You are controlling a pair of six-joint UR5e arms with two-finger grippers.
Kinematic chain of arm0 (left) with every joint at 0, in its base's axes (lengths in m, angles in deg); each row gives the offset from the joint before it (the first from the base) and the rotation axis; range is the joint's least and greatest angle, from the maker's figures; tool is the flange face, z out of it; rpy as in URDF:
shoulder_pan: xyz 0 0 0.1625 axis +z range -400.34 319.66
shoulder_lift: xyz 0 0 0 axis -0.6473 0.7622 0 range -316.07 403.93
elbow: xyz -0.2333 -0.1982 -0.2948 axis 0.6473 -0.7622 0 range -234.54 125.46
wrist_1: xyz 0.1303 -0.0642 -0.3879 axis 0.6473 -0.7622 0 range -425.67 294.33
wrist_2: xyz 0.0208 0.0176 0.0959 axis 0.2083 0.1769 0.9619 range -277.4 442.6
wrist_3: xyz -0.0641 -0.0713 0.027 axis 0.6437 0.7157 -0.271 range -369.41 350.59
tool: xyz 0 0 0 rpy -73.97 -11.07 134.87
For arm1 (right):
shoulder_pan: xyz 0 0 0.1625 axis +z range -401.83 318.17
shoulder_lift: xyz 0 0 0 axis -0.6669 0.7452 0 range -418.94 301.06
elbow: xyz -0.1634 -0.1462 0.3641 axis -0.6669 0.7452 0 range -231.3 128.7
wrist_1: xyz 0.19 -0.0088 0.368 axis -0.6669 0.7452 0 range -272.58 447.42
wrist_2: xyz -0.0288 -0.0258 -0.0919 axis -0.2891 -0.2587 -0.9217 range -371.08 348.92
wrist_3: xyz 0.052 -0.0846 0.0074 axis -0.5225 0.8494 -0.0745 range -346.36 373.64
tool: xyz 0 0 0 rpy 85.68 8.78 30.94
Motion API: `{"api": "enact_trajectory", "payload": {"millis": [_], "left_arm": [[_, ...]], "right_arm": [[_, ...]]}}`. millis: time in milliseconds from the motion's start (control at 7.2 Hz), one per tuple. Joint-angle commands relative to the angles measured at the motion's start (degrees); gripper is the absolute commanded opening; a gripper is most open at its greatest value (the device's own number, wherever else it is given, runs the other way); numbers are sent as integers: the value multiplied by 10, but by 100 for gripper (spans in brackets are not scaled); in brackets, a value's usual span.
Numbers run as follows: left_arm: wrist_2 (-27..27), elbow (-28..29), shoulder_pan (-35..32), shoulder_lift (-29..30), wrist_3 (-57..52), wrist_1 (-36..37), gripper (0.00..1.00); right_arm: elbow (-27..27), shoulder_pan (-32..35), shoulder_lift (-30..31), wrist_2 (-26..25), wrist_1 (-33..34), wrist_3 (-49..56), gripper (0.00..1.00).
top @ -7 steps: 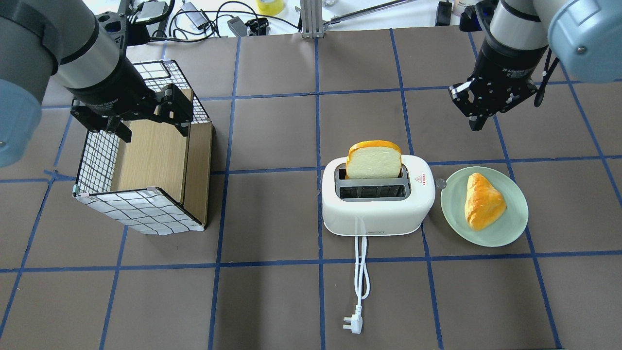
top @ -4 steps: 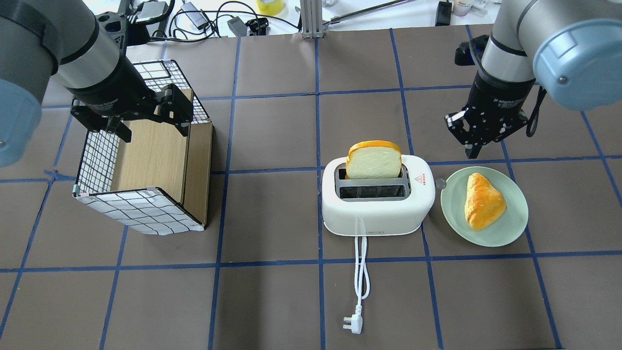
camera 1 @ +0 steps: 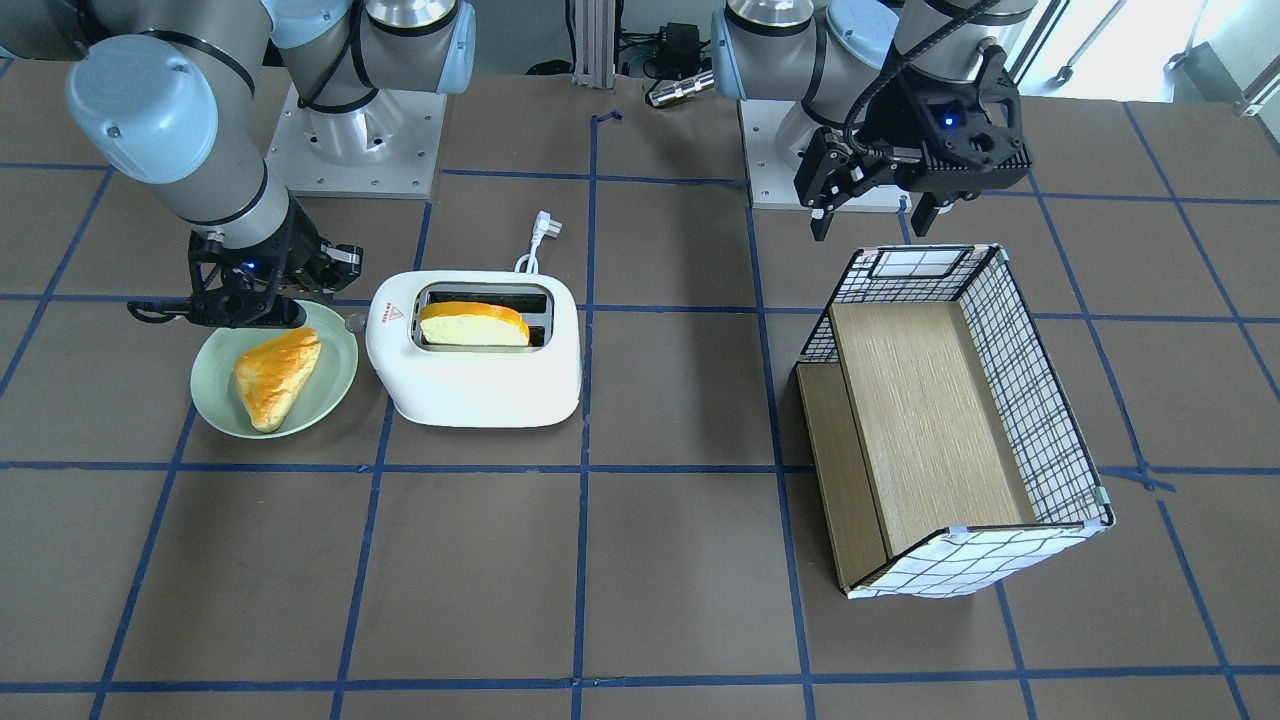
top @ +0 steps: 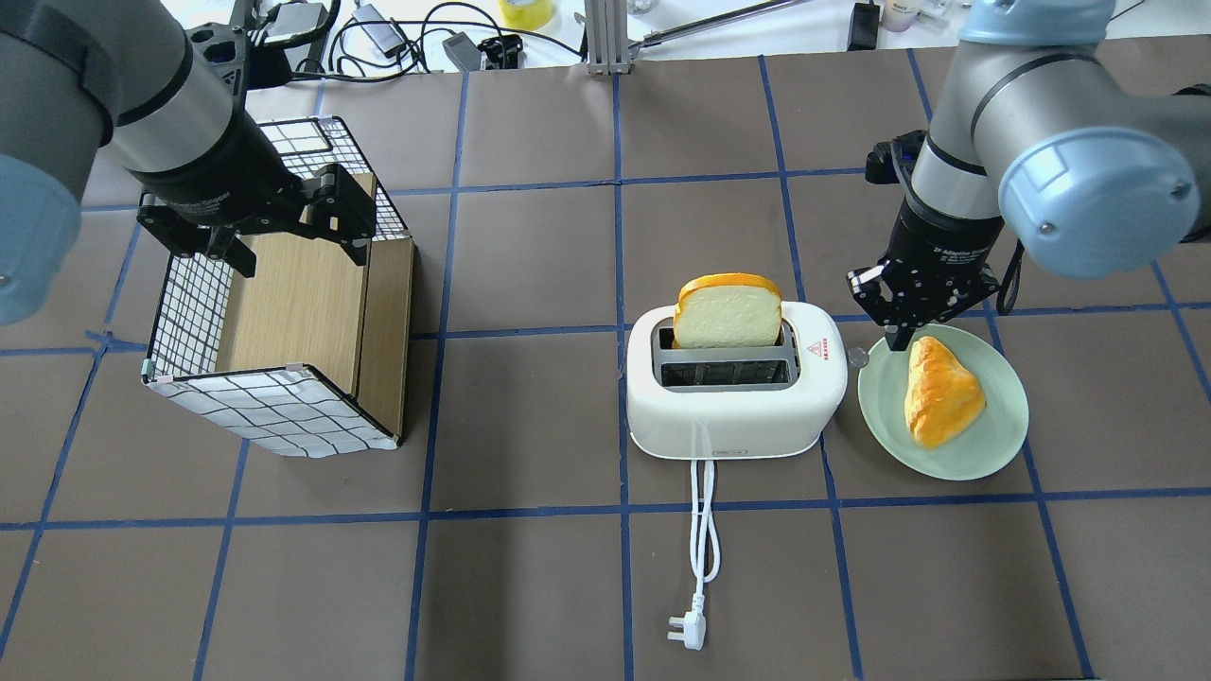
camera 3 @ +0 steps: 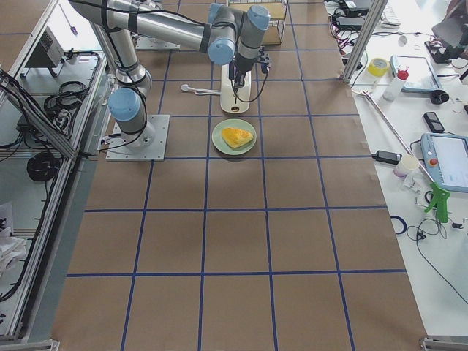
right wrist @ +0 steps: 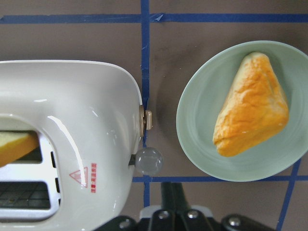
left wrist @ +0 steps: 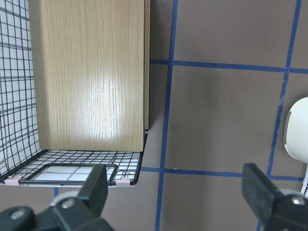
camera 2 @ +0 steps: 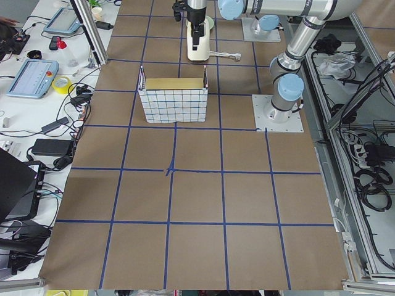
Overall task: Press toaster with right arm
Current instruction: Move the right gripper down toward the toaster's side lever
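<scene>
Toaster (top: 736,407) sits mid-frame, its lever knob (top: 857,357) beside the plate (top: 946,468); your right gripper (top: 899,336), fingers pinched together and empty, hangs just upper right of the knob, so a rightward drift would pass high above the plate.

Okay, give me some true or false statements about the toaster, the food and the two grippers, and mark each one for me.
1. One slot of the toaster holds a bread slice; the other slot is empty. True.
2. The pastry lies in the basket. False: it lies on the green plate beside the toaster.
3. The left gripper is open and holds nothing. True.
4. The right gripper is spread wide open. False: its fingers are together, close by the toaster's lever knob.
5. The toaster's plug sits in a socket. False: it lies loose on the table.
</scene>
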Motion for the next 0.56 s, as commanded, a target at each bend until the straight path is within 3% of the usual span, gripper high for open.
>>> {"api": "enact_trajectory", "payload": {"millis": [0, 417], "left_arm": [[0, 0, 0, 0, 0, 0, 100], [0, 0, 0, 0, 0, 0, 100]], "right_arm": [[-7, -1, -4, 11, 11, 0, 0], [-10, -1, -17, 11, 19, 0, 0]]}}
